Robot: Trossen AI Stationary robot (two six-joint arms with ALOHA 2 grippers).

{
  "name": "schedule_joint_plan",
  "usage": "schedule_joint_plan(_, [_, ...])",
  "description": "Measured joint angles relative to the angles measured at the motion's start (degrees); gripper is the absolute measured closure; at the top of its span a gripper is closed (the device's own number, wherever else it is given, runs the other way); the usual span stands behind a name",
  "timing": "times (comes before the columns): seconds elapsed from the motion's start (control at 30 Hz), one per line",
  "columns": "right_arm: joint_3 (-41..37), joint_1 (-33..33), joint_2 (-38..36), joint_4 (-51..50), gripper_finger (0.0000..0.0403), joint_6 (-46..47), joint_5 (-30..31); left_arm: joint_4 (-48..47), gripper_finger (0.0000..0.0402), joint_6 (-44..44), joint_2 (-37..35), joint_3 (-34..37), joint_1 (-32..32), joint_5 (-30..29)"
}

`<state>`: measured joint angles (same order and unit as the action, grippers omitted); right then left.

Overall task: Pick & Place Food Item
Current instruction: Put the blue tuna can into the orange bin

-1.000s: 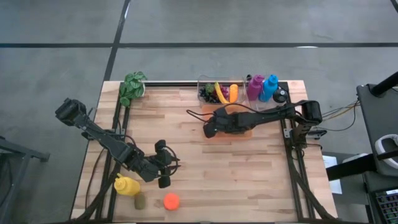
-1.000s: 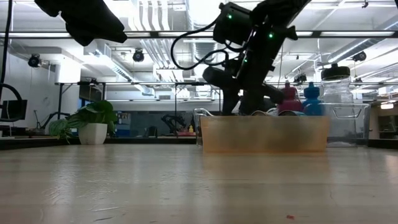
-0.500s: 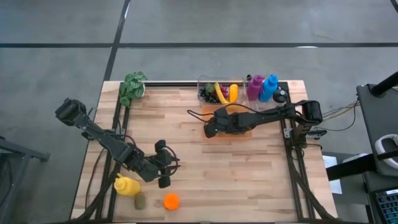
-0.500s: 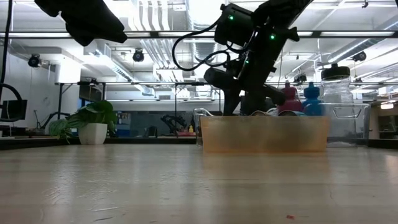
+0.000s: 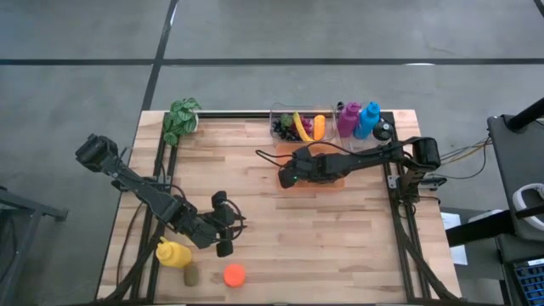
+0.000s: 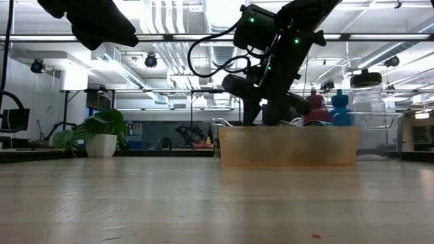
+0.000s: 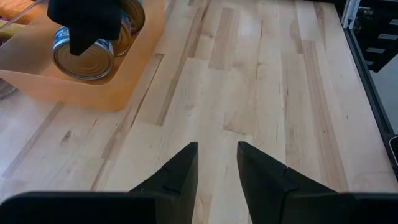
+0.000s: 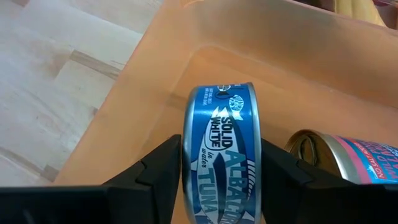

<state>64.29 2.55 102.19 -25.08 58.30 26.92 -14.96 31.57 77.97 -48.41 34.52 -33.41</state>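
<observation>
A blue tuna can (image 8: 222,163) stands on its edge inside the orange bin (image 5: 321,179), with my right gripper (image 8: 221,169) opening around it from above. A second can (image 8: 348,163) with a pink label lies beside it in the bin. In the left wrist view the bin (image 7: 93,87) and both cans show under the right gripper (image 7: 84,25). My left gripper (image 7: 217,163) is open over bare wood at the near left (image 5: 228,223). Near it, at the table's near edge, lie a yellow bottle (image 5: 172,253), a small brown fruit (image 5: 191,274) and an orange (image 5: 234,274). My right gripper is letting go of the tuna can between its two fingers, one finger (image 8: 163,167) at each flat face. The labelled side wall (image 8: 217,134) faces up between them. The fingers slant down into the bin from the table's right. The gripper hides whether the can's lower rim rests on the bin floor.
A clear bin with fruit (image 5: 297,126), coloured bottles (image 5: 359,119) and a jar lid stand along the far edge. A potted plant (image 5: 181,119) is at the far left corner. A broad stretch of bare wood lies between the two arms.
</observation>
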Motion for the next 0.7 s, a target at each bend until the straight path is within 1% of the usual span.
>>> schedule_joint_plan(0.23, [0.0, -0.02, 0.0, 0.16, 0.0209, 0.2, 0.02, 0.02, 0.0284, 0.0, 0.0, -0.01, 0.0, 0.0])
schedule_joint_plan(0.7, [0.0, -0.04, 0.0, 0.17, 0.018, 0.79, 0.1, 0.02, 0.0284, 0.0, 0.0, -0.02, 0.0, 0.0])
